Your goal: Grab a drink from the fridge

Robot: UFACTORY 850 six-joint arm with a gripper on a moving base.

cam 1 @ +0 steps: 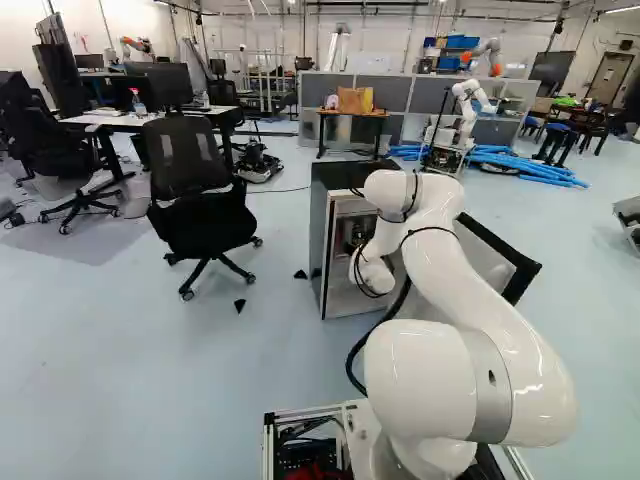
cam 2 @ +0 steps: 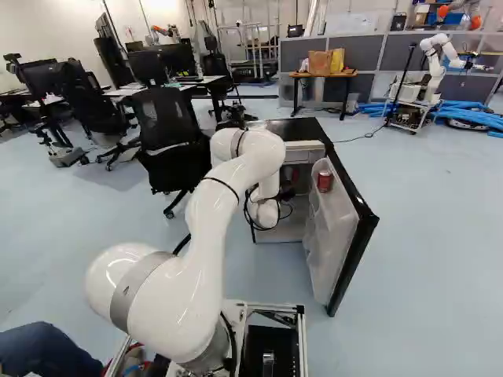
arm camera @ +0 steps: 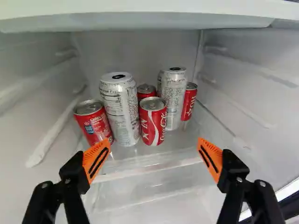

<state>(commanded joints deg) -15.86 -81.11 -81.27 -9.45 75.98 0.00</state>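
Inside the black-topped fridge [cam 1: 320, 225] with a white interior, the wrist view shows a group of drinks that neither base view makes out. Right base view alone shows a short red can [cam 2: 324, 181] on the pale inner side of the open fridge door [cam 2: 339, 236]; in the left base view the arm covers much of that door.

Condition of the drinks: a tall silver can with dark print [arm camera: 120, 109] stands upright between a short red can with a blue patch [arm camera: 95, 122] and a red can with a white wave [arm camera: 153, 122]. Beyond these stand a second tall silver can [arm camera: 174, 100], a red can at its side [arm camera: 188, 101] and another red can farther back [arm camera: 146, 91].

The black gripper with orange pads [cam 2: 288, 193] is open, its fingers spread wide, with nothing between the pads; the cans stand ahead of it.

Obscured: the farther-back red can, mostly behind its neighbours; a silver edge behind the second tall can, too covered to identify; the gripper's fingertips, indistinct in both base views.
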